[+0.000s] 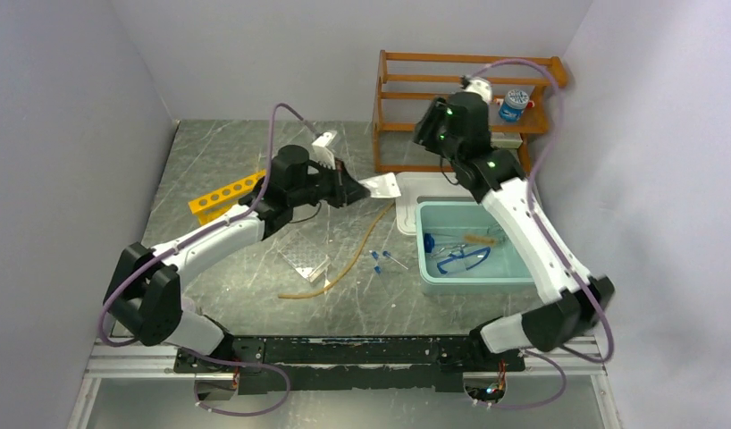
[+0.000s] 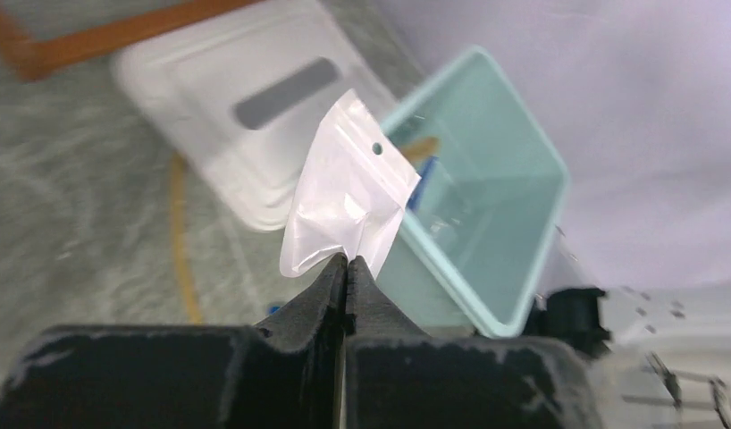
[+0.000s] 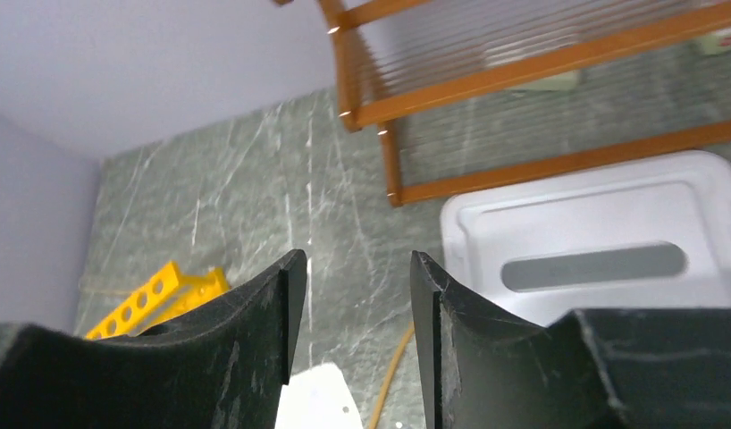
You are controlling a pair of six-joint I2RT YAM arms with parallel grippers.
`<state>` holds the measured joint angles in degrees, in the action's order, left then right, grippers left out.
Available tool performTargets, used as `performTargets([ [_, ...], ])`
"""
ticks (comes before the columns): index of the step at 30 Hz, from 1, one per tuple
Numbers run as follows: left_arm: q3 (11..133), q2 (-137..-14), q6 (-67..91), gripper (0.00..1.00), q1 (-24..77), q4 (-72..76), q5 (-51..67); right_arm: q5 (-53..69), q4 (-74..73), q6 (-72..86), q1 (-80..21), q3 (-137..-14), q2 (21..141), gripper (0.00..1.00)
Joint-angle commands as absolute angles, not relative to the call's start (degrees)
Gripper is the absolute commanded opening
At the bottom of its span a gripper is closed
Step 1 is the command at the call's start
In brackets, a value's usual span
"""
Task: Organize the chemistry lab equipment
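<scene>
Left wrist: white packet (image 2: 348, 201) betw. L gripper (image 2: 347, 262) tips, near teal tub (image 2: 514, 206).

The grey worktop (image 1: 219, 152) is carrying a yellow holed rack (image 1: 226, 195), clear tray (image 1: 306, 258), tan rubber tube (image 1: 348, 266), blue-capped tubes (image 1: 377, 260), teal tub (image 1: 476, 282), white lid (image 1: 405, 214) and orange shelf (image 1: 451, 58).

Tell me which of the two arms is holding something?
The left arm's fingers are shut on the white packet, held in the air. The right arm's fingers stand open and empty near the orange shelf.
</scene>
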<state>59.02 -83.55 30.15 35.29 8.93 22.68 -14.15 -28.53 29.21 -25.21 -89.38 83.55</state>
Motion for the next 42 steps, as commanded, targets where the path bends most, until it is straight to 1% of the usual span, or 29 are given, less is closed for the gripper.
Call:
performTargets([
  [1,62.46,-85.34,31.14,0.05,40.89,13.62,32.19,-27.15,-31.98,32.98,-24.63,-84.47,75.61,0.51],
  [5,67.17,-90.76,30.89,0.05,47.76,14.24,30.41,-33.37,-33.26,34.94,-24.54,-80.9,68.79,0.51],
  [10,77.56,-99.1,28.74,0.05,55.39,6.38,22.47,-36.32,-36.4,36.99,-24.46,-77.96,63.98,0.51],
  [13,81.61,-104.03,28.99,0.05,58.4,4.92,18.89,-37.58,-37.96,38.71,-24.35,-76.12,61.26,0.51],
  [15,84.82,-107.88,29.17,0.05,59.9,2.9,15.53,-38.93,-38.9,39.82,-24.4,-75.06,59.59,0.51],
  [18,90.05,-112.73,29.7,0.05,60.99,-0.93,13.63,-40.65,-40.18,41.25,-24.37,-73.54,57.0,0.51],
  [25,95.65,-119.39,30.64,0.07,61.95,-3.65,3.79,-41.58,-42.91,43.06,-24.32,-73.06,53.81,0.51],
  [27,96.86,-120.67,30.4,0.11,62.0,-4.62,2.55,-41.5,-43.62,43.19,-24.35,-73.56,53.64,0.51],
  [30,98.48,-121.54,29.79,0.25,61.98,-6.16,0.52,-41.64,-44.28,43.1,-24.37,-74.12,53.59,0.51],
  [34,99.78,-119.28,28.16,0.36,61.98,-7.57,0.09,-40.34,-43.23,42.04,-24.34,-73.9,53.94,0.51],
  [38,99.65,-115.06,27.63,0.39,60.83,-8.53,0.09,-36.45,-40.39,41.14,-24.38,-72.24,54.35,0.51],
  [42,96.42,-109.79,28.13,0.39,58.02,-8.2,0.88,-32.66,-37.38,40.34,-24.33,-71.03,55.57,0.51],
])
